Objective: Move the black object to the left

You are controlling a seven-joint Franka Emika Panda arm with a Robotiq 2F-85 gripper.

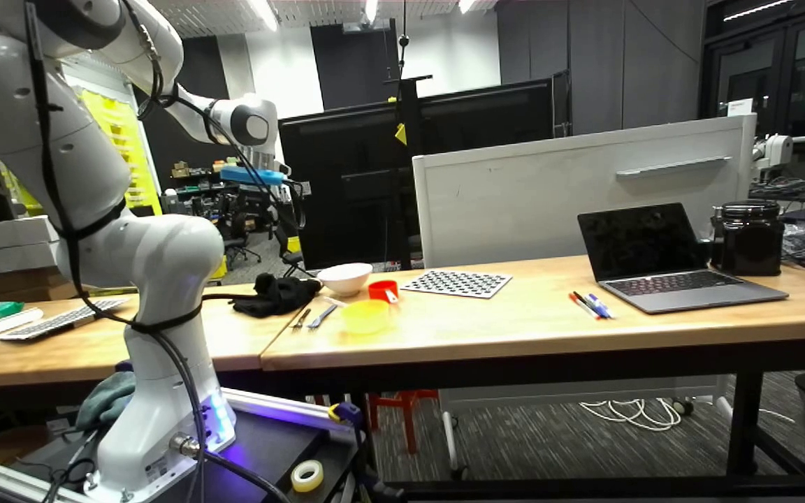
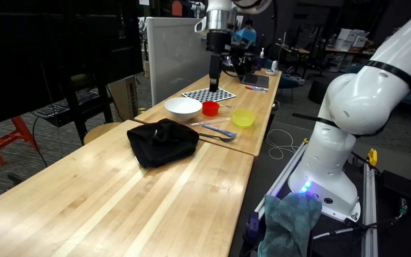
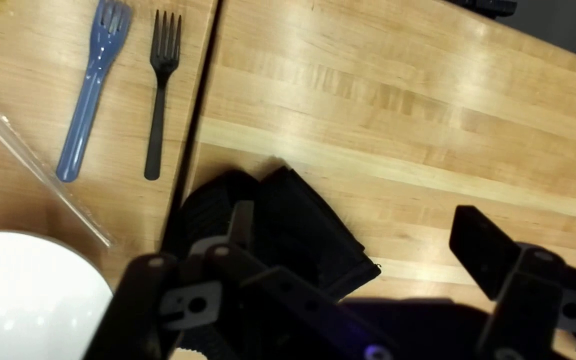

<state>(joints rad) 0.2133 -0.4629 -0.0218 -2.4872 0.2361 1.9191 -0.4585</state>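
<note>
Cloth [image 2: 162, 144], black and crumpled, lies on the wooden table [image 2: 120, 207] right by the seam [image 3: 200, 100] where two tops meet. Above it, well apart, hangs the gripper [image 3: 358, 235], its fingers [image 3: 480, 250] spread wide; in the wrist view, the finger toward the picture's left hides part of the fabric. Across the seam, a dark fork [image 3: 160, 95] sits with its handle just beside the cloth, and next to it come a blue fork [image 3: 88, 100] and a clear rod [image 3: 33, 160]. Near these stand an upright white bowl [image 2: 183, 107], a red cup [image 2: 210, 108] close by, and a yellow bowl [image 2: 243, 117] nearer the table's edge. A checkered mat [image 1: 455, 283] lies past them, and, well apart, an open laptop [image 1: 654, 283] with pens [image 1: 591, 305] beside it.
</note>
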